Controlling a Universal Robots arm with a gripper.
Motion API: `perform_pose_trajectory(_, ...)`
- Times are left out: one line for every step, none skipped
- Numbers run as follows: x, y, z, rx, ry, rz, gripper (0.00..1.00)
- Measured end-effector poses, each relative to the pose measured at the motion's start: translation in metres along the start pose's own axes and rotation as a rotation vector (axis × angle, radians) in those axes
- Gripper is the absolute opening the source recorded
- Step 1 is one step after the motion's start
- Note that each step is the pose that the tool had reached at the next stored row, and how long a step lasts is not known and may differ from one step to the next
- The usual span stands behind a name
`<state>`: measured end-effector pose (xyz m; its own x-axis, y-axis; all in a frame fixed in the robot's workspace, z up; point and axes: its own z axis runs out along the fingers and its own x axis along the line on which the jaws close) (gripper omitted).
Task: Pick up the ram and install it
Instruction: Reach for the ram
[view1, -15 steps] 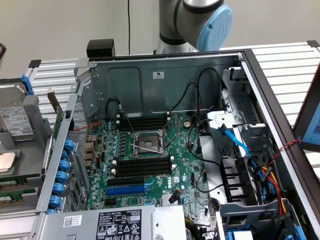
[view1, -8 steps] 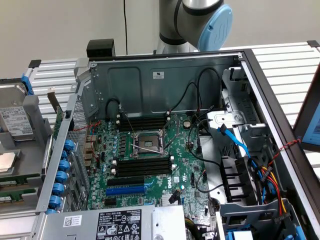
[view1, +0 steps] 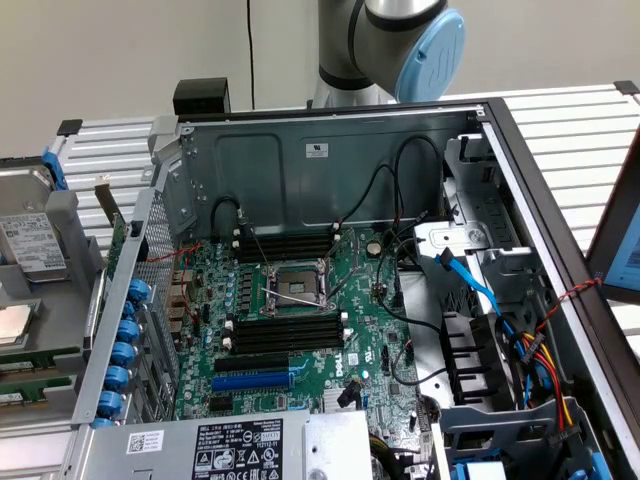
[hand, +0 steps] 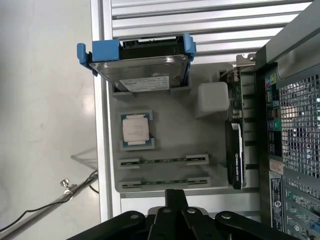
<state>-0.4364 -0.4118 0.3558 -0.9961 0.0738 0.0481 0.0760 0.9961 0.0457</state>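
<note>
Gripper (hand: 175, 194) over parts tray (hand: 170, 135), fingers closed, holding nothing.
Ram (hand: 165, 182) on edge along the tray's gripper-side edge, just off fingertips; second stick (hand: 165, 160) beside it.

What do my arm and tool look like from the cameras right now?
The arm is a thick silver-grey metal tube with rounded joint housings; one joint ends in a round light-blue cap. The tool is matt black, built from angular linkage bars joined by round pivot bolts, and narrows toward its tip.
</note>
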Motion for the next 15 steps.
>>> perform_pose_trajectory(0.0000,0.0000,0.0000,0.0000,0.0000,0.000,0.11)
perform_pose_trajectory(0.0000,0.0000,0.0000,0.0000,0.0000,0.000,0.11)
perform_pose_trajectory(0.0000,0.0000,0.0000,0.0000,0.0000,0.000,0.11)
perform_pose_trajectory(0.0000,0.0000,0.0000,0.0000,0.0000,0.000,0.11)
perform_pose_trajectory(0.0000,0.0000,0.0000,0.0000,0.0000,0.000,0.11)
perform_pose_trajectory(0.0000,0.0000,0.0000,0.0000,0.0000,0.000,0.11)
perform_pose_trajectory(0.0000,0.0000,0.0000,0.0000,0.0000,0.000,0.11)
perform_pose_trajectory(0.0000,0.0000,0.0000,0.0000,0.0000,0.000,0.11)
perform_pose_trajectory(0.0000,0.0000,0.0000,0.0000,0.0000,0.000,0.11)
perform_pose_trajectory(0.0000,0.0000,0.0000,0.0000,0.0000,0.000,0.11)
perform_pose_trajectory(0.0000,0.0000,0.0000,0.0000,0.0000,0.000,0.11)
perform_pose_trajectory(0.0000,0.0000,0.0000,0.0000,0.0000,0.000,0.11)
perform_pose_trajectory(0.0000,0.0000,0.0001,0.0004,0.0004,-0.010,0.11)
perform_pose_trajectory(0.0000,0.0000,0.0002,0.0012,0.0010,-0.028,0.11)
perform_pose_trajectory(0.0000,-0.0001,0.0002,0.0021,0.0019,-0.046,0.11)
